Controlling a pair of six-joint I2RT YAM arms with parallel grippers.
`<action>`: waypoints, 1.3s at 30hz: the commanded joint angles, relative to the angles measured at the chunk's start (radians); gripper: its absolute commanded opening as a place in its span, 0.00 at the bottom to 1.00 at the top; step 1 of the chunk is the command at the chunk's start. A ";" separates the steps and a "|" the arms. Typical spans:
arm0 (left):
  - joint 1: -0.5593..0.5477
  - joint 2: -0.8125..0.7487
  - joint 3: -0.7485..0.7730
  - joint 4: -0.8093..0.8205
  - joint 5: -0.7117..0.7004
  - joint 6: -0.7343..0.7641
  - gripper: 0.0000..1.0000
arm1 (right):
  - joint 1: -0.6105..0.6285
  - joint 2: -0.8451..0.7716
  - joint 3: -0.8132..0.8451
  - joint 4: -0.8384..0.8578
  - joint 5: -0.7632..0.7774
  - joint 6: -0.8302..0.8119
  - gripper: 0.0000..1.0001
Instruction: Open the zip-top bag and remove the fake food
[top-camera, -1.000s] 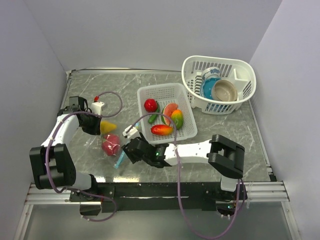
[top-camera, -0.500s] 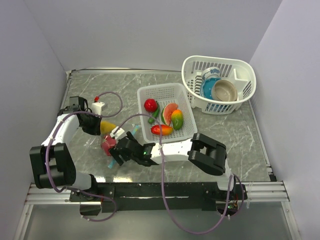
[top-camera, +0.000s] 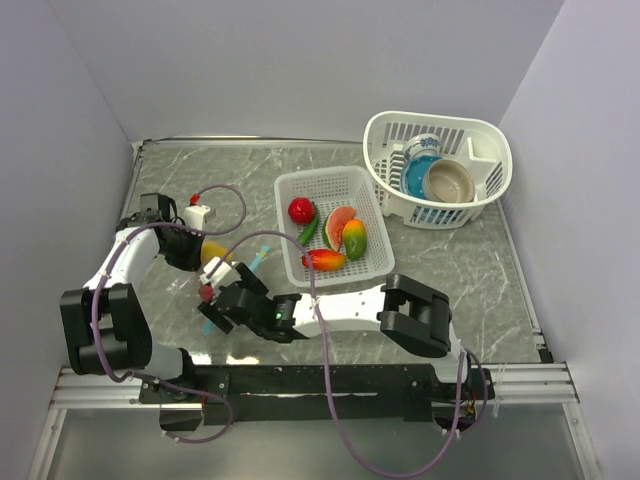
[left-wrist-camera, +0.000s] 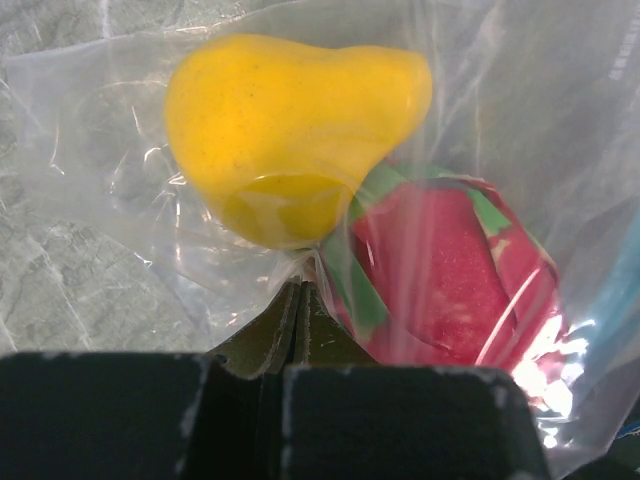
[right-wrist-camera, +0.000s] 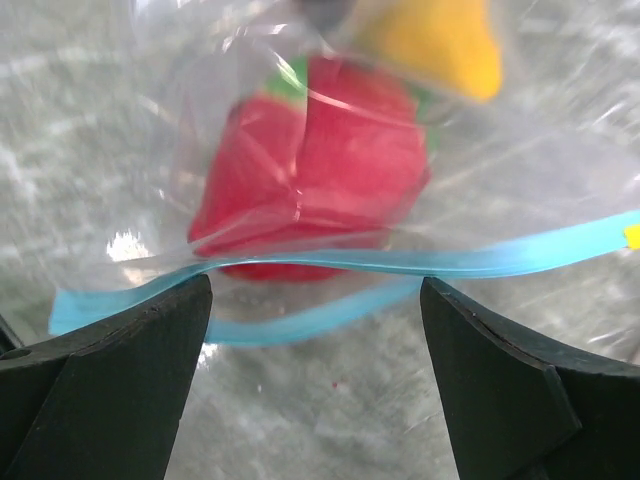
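Note:
The clear zip-top bag lies at the left of the table. Through it show a yellow pear-shaped fruit and a red fruit with green patches. My left gripper is shut on a fold of the bag's film at its far end; it also shows in the top view. My right gripper is open. Its fingers straddle the teal zip strip, whose two sides stand slightly apart. The red fruit lies just behind the strip. In the top view the right gripper covers most of the bag.
A white rectangular basket mid-table holds several toy fruits, among them a red tomato and a watermelon slice. A round white basket at the back right holds blue and tan bowls. Side walls stand close at left and right.
My right arm has swung left across the table, and its open gripper now sits over the bag's zip edge. The left gripper has kept its hold and place.

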 joint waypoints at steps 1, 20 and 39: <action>-0.005 -0.005 -0.005 -0.003 0.002 0.014 0.01 | 0.005 0.032 0.076 -0.026 0.109 -0.029 0.92; -0.004 -0.010 -0.005 -0.006 -0.027 0.036 0.01 | -0.010 0.008 0.014 0.039 -0.045 -0.021 0.91; -0.109 0.091 -0.104 0.161 -0.090 -0.046 0.01 | -0.024 -0.069 -0.117 0.139 -0.067 -0.026 0.88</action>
